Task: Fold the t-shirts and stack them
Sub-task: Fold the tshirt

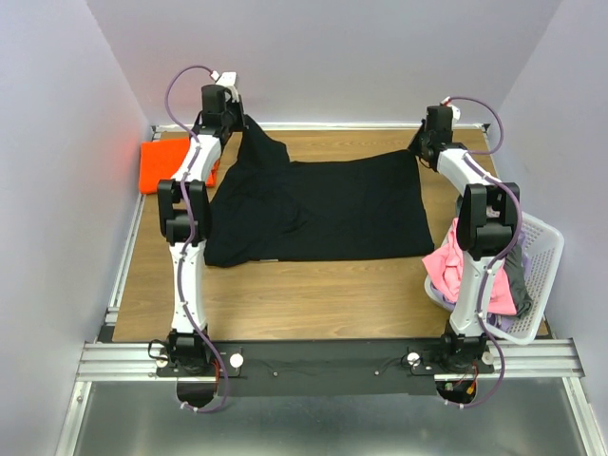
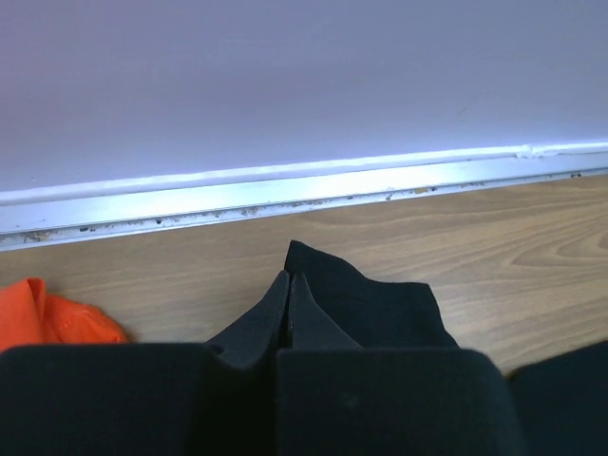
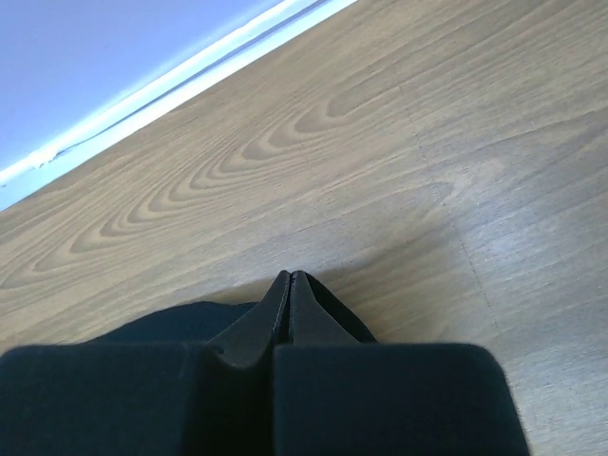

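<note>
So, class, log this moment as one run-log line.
left fingers: shut on black t-shirt, far-left corner raised | right fingers: shut on its far-right corner | orange t-shirt: lying far left

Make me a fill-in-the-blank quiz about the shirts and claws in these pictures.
The black shirt lies spread on the wooden ___.
The orange shirt sits at the far ___ corner.
The pink shirt hangs from the white ___.
The left claw and right claw are both ___ on the black shirt.
Missing words: table, left, basket, shut.
</note>
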Motion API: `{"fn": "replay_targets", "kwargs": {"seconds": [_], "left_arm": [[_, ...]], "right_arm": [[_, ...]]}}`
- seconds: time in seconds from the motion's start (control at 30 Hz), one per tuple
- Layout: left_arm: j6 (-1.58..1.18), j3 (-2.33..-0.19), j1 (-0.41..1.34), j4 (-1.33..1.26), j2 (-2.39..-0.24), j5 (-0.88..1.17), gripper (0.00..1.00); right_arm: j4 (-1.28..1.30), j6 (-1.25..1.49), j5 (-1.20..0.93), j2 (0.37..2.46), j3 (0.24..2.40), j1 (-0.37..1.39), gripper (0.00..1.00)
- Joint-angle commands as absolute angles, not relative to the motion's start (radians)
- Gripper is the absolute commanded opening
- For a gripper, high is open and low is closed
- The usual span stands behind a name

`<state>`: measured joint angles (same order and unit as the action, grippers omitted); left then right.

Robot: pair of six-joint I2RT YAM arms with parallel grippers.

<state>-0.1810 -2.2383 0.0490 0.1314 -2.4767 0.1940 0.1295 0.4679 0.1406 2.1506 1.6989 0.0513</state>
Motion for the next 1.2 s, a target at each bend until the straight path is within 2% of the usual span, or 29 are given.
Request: {"fn": "replay_targets", "kwargs": {"seconds": [0.0, 0.47, 0.9, 1.17], "left_arm": [[-0.158, -2.154, 0.043, 0.049, -2.330, 0.268, 0.00], [-0.193, -1.508, 0.043, -0.293, -1.959, 0.391, 0.00], [-0.224, -1.163, 0.049, -0.359, -1.700, 0.299, 0.00], [-0.258, -0.971, 0.054, -0.380, -1.525, 0.204, 0.00]], "right_arm": [[0.138, 0.445, 0.117, 2.135, 1.680, 0.055, 0.02], [0.066, 0.453, 0.156, 1.930, 1.416, 0.057, 0.02], [0.008, 0.468, 0.271, 1.769, 1.162, 0.057, 0.01], [-0.026, 0.477, 0.354, 1.710, 1.077, 0.058, 0.01]]}}
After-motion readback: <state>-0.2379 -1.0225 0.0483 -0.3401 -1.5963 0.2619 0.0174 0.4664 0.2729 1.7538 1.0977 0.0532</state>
